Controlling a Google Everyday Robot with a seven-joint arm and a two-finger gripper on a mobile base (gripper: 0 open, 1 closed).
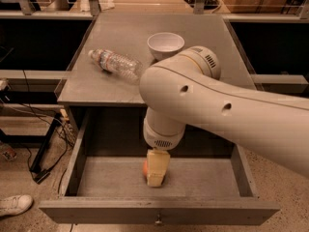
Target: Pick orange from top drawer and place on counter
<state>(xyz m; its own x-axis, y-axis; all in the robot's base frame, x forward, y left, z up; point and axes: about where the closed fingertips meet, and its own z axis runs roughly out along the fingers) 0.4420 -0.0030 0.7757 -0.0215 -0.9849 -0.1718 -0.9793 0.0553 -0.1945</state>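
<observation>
**Gripper Down in the Open Drawer, Orange Mostly Hidden Behind It**

The top drawer [101, 212] stood pulled fully out from the cabinet, its grey floor exposed and its small metal knob [158, 221] showing at the middle of the front panel. The robot's large white arm [217, 105] came in from the right, crossed above the front edge of the counter [207, 30] and bent straight down into the drawer. At its end the cream-coloured gripper [157, 170] hung vertically, its tip at or very near the drawer floor, roughly in the middle of the drawer's width and closer to the front panel than to the back.

The orange [145, 168] lay inside the drawer, right against the gripper's left side as the camera saw it. Only a thin sliver of orange peel showed past the gripper's edge; the rest sat hidden behind it. Whether the gripper was spread around the fruit or had clamped onto it could not be told from this angle.

On the counter stood 2 other things. A white bowl [165, 45] sat upright near the middle, just behind the arm's shoulder. A clear plastic bottle [116, 63] lay on its side to the bowl's left, its cap end pointing toward the back left corner and its base end partly covered by the arm.

On the speckled floor at lower left, 1 white shoe [14, 204] showed, with dark cables [42, 151] trailing beside the cabinet.
</observation>
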